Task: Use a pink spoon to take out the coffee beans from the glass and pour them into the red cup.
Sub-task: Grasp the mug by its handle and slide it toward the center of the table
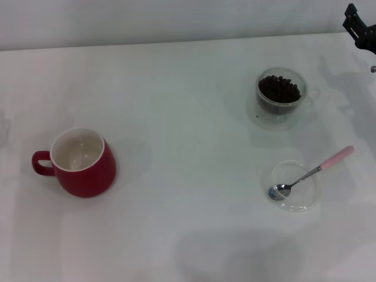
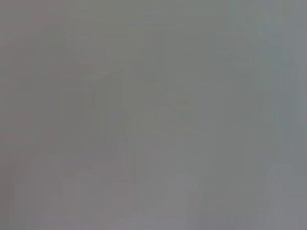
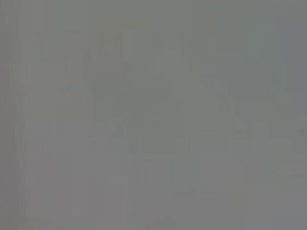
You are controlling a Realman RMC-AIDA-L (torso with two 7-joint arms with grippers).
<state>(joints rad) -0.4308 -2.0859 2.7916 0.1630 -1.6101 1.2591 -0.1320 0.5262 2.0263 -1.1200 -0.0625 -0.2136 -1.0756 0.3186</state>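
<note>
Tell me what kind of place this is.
Probably a staged tabletop test bench, not a kitchen: a bare white table holds only a red cup, a glass of coffee beans, and a pink spoon on a clear dish.

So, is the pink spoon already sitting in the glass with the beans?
No, the pink spoon lies with its bowl in the clear dish, apart from the glass.

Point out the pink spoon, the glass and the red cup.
pink spoon (image 1: 320, 168): head view, on the metal neck where it meets the pink handle.
glass (image 1: 281, 113): head view, on the clear front wall below the beans.
red cup (image 1: 88, 179): head view, on the red outer wall.
</note>
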